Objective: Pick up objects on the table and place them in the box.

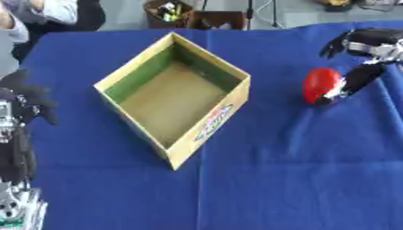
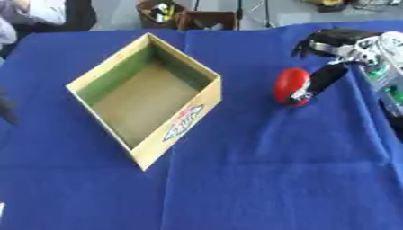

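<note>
Cloth (image 1: 299,179), blue, covers the table. Left hand (image 1: 24,105) idles at 9 o'clock, fingers unreadable. Box (image 1: 211,122) sits open at centre. Red object (image 2: 289,85) lies at 2 o'clock, right hand (image 2: 330,74) touching it, fingers relaxed, not grasping.

**Box at centre-left, round object to its right**

The box (image 1: 175,94) stands open on the desk (image 1: 299,179), left of the middle, turned so one corner points toward the robot. To its right, well apart, lies a round object (image 1: 319,85) on the desk. The right hand (image 2: 330,58) comes in from the upper right, its fingers (image 2: 319,83) touching the object's right side. The left hand (image 1: 20,112) shows at the left edge, left of the box.
</note>
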Robot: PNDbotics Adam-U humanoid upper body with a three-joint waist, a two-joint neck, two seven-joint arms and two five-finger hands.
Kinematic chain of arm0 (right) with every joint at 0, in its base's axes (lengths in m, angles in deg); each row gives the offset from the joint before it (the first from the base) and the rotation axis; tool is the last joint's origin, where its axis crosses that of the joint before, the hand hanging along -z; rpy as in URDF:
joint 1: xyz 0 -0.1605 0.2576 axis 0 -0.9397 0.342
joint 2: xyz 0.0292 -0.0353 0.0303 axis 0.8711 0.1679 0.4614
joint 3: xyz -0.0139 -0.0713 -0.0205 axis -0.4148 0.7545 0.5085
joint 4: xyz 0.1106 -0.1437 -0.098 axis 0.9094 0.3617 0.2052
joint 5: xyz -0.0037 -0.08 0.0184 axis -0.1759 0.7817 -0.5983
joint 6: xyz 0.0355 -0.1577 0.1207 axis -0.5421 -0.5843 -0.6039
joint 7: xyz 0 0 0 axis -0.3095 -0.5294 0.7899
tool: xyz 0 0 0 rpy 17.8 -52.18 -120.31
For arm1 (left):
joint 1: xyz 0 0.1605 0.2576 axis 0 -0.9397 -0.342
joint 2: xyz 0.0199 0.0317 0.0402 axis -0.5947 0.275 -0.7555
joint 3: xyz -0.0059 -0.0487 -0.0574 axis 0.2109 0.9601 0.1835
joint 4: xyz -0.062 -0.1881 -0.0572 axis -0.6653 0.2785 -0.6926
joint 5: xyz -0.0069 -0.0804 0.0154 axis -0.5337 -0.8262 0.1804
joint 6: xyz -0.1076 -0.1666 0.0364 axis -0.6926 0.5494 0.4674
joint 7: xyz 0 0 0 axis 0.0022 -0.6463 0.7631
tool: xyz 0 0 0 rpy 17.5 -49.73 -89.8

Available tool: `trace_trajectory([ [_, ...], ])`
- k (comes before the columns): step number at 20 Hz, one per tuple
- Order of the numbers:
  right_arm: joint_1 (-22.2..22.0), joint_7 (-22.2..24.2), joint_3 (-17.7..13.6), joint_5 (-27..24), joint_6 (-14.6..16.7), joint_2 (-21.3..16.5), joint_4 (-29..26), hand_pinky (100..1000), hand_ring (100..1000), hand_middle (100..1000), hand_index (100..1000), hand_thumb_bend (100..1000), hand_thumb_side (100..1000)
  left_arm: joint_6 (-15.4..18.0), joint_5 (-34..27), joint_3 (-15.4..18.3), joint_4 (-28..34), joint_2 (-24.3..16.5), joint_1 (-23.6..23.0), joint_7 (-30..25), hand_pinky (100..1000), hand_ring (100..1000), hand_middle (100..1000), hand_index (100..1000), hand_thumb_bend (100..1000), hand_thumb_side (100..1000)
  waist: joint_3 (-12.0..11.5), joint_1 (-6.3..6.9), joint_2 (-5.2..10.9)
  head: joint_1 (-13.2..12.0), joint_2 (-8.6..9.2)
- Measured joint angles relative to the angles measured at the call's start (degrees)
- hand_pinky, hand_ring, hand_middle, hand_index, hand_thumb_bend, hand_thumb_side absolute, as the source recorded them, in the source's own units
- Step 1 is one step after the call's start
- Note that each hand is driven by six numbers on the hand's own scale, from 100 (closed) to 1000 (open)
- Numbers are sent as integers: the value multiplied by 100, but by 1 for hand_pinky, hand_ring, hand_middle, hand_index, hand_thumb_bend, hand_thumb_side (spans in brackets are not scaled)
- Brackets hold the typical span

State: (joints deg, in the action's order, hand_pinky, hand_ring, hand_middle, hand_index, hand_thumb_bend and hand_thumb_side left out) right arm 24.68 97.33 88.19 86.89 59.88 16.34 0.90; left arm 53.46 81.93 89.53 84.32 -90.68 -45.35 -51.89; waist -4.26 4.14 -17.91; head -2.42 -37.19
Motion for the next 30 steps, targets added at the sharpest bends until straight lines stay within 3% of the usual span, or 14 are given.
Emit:
trace_trajectory([
  [12, -47, -46, 29, 208, 15, 49, 196, 737, 827, 696, 834, 837, 598, 0, 0, -15, 0, 0, 10, -7, 295, 460, 520, 774, 100, 913, -8, 1, -13, -2, 6],
  [21, -66, -82, 48, 159, 28, 61, 241, 700, 716, 626, 791, 780, 579, -21, 0, -15, 0, 1, 11, -31, 295, 460, 520, 773, 100, 913, -3, 1, -20, 0, 6],
  [25, -70, -122, 48, 118, -18, 100, 268, 678, 652, 598, 771, 738, 556, -23, 3, -15, 0, 1, 11, -32, 294, 460, 521, 773, 100, 912, -5, 2, -38, 0, 6],
  [30, -72, -170, 47, 89, -69, 101, 305, 652, 606, 559, 746, 614, 542, -30, 32, -15, 0, 4, 11, -40, 295, 460, 521, 773, 100, 911, 4, 3, -46, 0, 6],
])
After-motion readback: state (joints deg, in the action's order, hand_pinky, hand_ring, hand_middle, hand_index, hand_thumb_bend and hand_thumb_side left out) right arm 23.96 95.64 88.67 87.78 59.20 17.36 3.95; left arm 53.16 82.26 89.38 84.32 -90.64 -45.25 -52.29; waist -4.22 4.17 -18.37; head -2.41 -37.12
